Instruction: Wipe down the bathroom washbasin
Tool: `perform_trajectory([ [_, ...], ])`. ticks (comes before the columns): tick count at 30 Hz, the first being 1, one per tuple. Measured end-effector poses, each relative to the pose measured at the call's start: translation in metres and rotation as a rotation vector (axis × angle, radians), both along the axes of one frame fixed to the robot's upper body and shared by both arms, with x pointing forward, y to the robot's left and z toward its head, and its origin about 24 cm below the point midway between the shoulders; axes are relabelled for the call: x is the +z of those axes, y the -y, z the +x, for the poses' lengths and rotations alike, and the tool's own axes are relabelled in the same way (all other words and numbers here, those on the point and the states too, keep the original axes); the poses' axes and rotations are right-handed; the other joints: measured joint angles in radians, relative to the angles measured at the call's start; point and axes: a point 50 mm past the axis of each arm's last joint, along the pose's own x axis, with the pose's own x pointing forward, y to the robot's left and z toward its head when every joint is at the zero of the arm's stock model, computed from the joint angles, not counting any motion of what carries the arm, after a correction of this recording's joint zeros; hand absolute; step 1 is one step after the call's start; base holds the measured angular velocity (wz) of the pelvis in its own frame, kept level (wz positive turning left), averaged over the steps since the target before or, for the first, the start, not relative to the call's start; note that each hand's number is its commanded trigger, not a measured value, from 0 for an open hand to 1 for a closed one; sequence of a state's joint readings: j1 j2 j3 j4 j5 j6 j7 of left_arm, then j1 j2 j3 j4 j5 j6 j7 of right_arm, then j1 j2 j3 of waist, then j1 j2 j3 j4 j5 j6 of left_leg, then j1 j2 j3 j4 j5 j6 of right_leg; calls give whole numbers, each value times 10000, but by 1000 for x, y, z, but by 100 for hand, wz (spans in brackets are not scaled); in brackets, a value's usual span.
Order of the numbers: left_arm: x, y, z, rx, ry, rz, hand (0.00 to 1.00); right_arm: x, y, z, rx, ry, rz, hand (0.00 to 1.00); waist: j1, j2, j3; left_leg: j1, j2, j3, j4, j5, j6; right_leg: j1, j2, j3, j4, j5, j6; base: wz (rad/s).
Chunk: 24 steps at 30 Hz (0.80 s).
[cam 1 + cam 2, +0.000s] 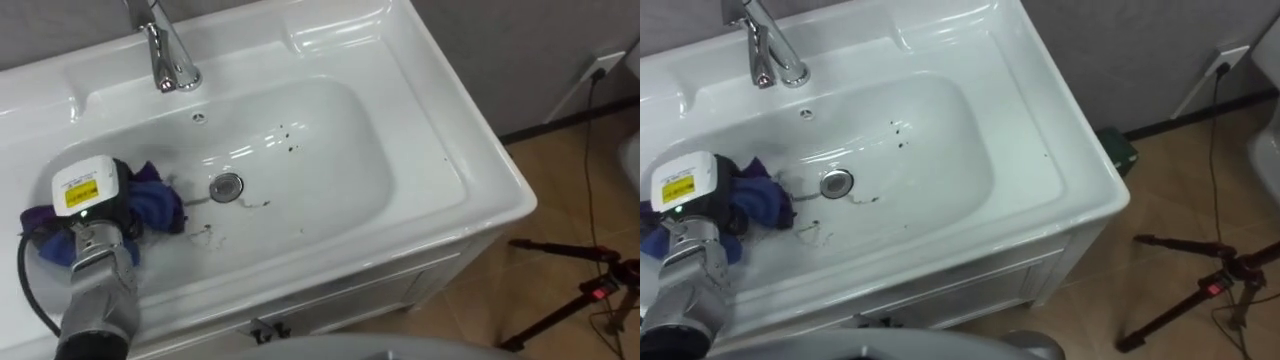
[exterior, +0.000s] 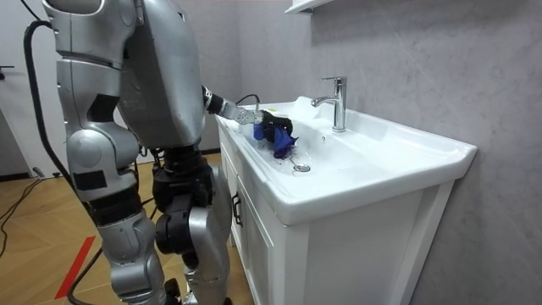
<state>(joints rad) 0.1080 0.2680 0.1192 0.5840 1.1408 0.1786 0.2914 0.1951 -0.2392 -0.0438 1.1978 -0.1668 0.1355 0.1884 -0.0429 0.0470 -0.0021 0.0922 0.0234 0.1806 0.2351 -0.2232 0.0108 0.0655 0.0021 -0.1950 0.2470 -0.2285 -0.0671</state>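
The white basin (image 1: 330, 190) has a chrome drain (image 1: 227, 187) and a chrome faucet (image 1: 165, 55) behind it. Dark specks (image 1: 290, 140) dot the bowl, and more marks lie near the drain. My left hand (image 1: 95, 195) rests in the bowl's left part, left of the drain. It is curled on a blue cloth (image 1: 155, 205) that bunches out on both sides. In the room view I stand at the cabinet's front with the left arm reaching in, and the blue cloth (image 2: 281, 146) hangs under the left hand (image 2: 273, 125).
The basin tops a white cabinet (image 2: 279, 254) against a grey wall. On the wooden floor to the right stands a black tripod (image 1: 575, 290). A cable runs up to a wall socket (image 1: 600, 68).
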Motion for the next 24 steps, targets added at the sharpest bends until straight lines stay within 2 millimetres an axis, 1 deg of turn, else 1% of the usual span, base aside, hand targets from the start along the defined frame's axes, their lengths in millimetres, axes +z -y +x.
perform_trajectory([
  [1, -3, -2, -4, 69, -174, 8, 100, 0, 1, 1, 6, 27, -30, 0, 4, 20, 1, 2, 1, 29, -5, -1, -1, 10, -8, -5, 7, -3, -4, -4],
  [3, -3, -3, -5, 51, -225, 82, 100, 1, 2, 1, -21, -47, -81, 0, 12, 52, -17, 25, -3, 65, -43, -1, -2, 9, -7, -2, 45, -11, -16, -5],
  [4, -5, -5, -7, 46, -384, 178, 100, 1, 4, 1, -116, -37, -112, 0, 4, 10, 3, 74, -1, 89, -116, 2, -7, 4, -4, 7, 71, -22, -29, -7],
  [5, -6, -6, -8, 56, -439, 187, 100, 1, 4, 0, -204, -21, -132, 0, -11, 58, -23, 81, 1, 93, -138, 6, -15, 1, -3, 7, 71, -22, -30, -6],
  [6, -8, -6, -9, 95, -572, 176, 100, 2, 6, -1, -233, -41, -179, 0, -27, 115, -74, 82, -1, 106, -136, 7, -16, -3, -3, 10, 72, -23, -31, -4],
  [7, -9, -7, -11, 127, -661, 163, 100, 2, 7, -2, -251, -93, -222, 0, -39, 127, -117, 98, -1, 117, -135, 7, -16, 1, -3, 19, 84, -26, -37, -4],
  [9, -11, -7, -11, 168, -736, 152, 100, 3, 8, -3, -318, -121, -256, 0, -37, 167, -106, 128, -9, 148, -146, 15, -30, -3, -2, 33, 109, -36, -51, -4],
  [17, -13, -9, -14, 475, -823, 45, 100, 4, 12, -4, -627, -238, -355, 0, -33, 145, -103, 250, -5, 188, -156, 48, -76, 42, 18, 58, 110, -70, -107, -2],
  [24, -14, -15, -19, 1799, -223, -1225, 100, 5, 15, -3, -719, -167, -559, 0, -55, 121, -103, 344, -17, 182, -340, 83, -128, 40, 26, 60, 119, -115, -134, 0],
])
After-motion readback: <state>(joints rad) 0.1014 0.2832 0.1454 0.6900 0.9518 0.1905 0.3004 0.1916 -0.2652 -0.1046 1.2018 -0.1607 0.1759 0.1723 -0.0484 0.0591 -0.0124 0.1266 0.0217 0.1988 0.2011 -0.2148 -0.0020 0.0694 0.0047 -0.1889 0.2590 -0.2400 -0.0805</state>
